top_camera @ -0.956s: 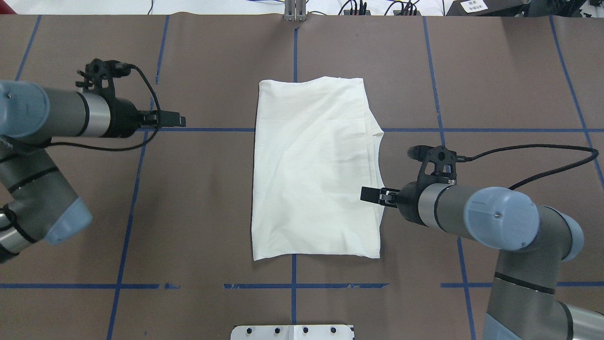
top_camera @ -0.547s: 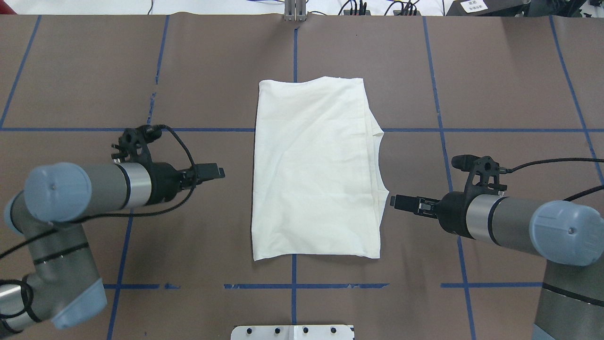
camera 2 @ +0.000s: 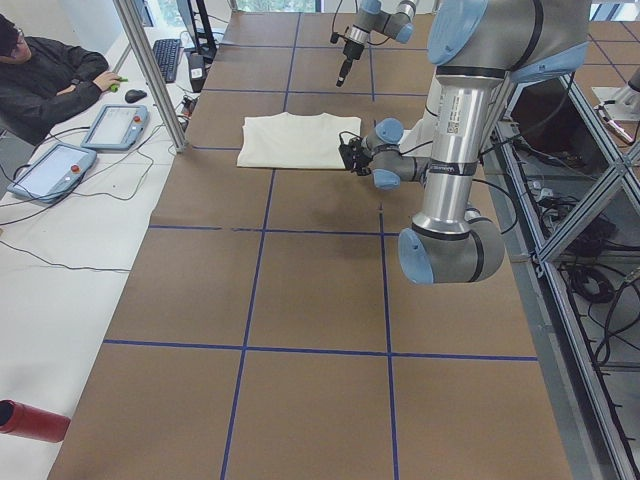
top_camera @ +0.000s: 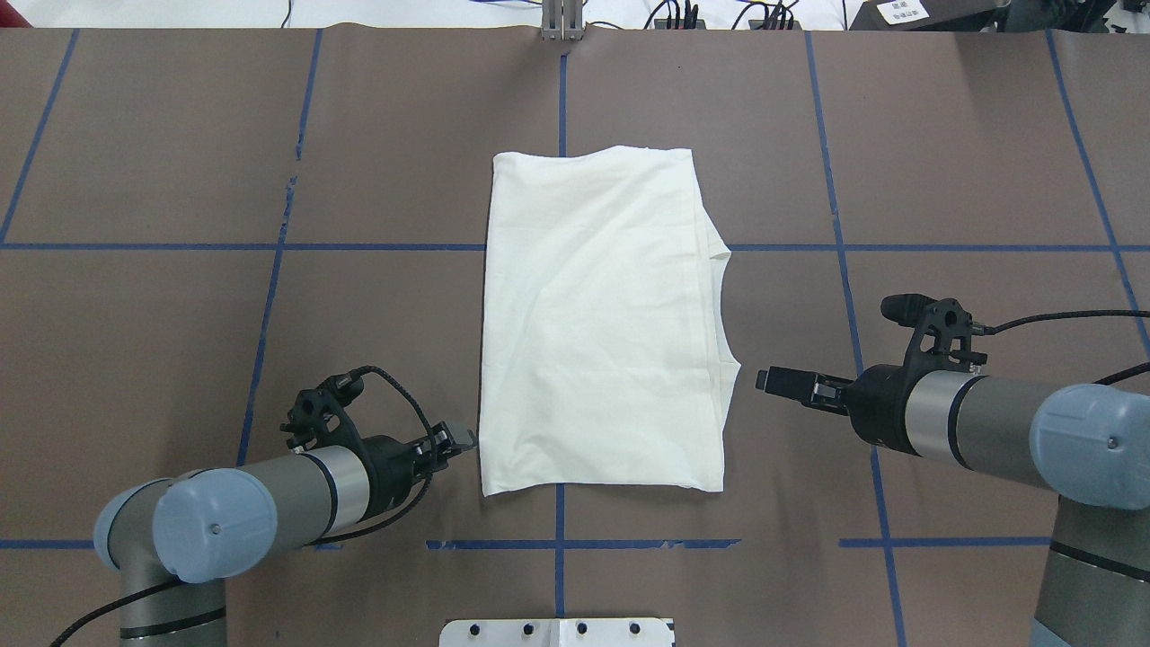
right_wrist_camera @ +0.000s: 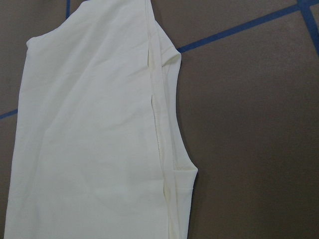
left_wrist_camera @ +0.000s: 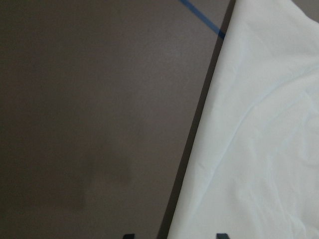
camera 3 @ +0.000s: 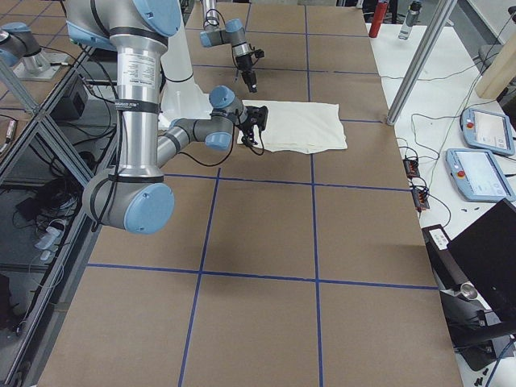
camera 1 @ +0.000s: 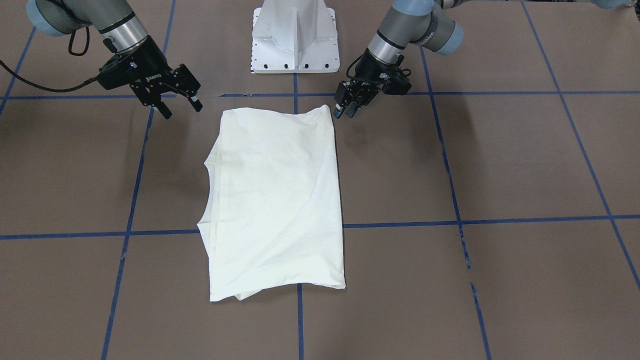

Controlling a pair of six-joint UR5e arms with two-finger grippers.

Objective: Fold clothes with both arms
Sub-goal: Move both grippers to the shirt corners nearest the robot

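Observation:
The cream-white T-shirt (top_camera: 597,323) lies folded into a flat rectangle at the table's middle, plain side up; the print is hidden. It also shows in the front view (camera 1: 275,200). My left gripper (top_camera: 458,438) is open, low at the shirt's near left corner. In the left wrist view its two tips stand either side of the shirt's edge (left_wrist_camera: 259,149). My right gripper (top_camera: 768,379) is open and empty, a little off the shirt's right edge by the neckline (right_wrist_camera: 169,124). In the front view the left gripper (camera 1: 344,113) and the right gripper (camera 1: 181,109) flank the near hem.
The white pedestal base (camera 1: 295,35) stands at the table's near edge, behind the shirt. Blue tape lines (top_camera: 269,305) grid the brown table. An operator (camera 2: 50,80) sits with teach pendants beyond the far edge.
My left arm has swung from the far left down to the shirt's near left corner. My right gripper has drawn back off the shirt's right edge to the right.

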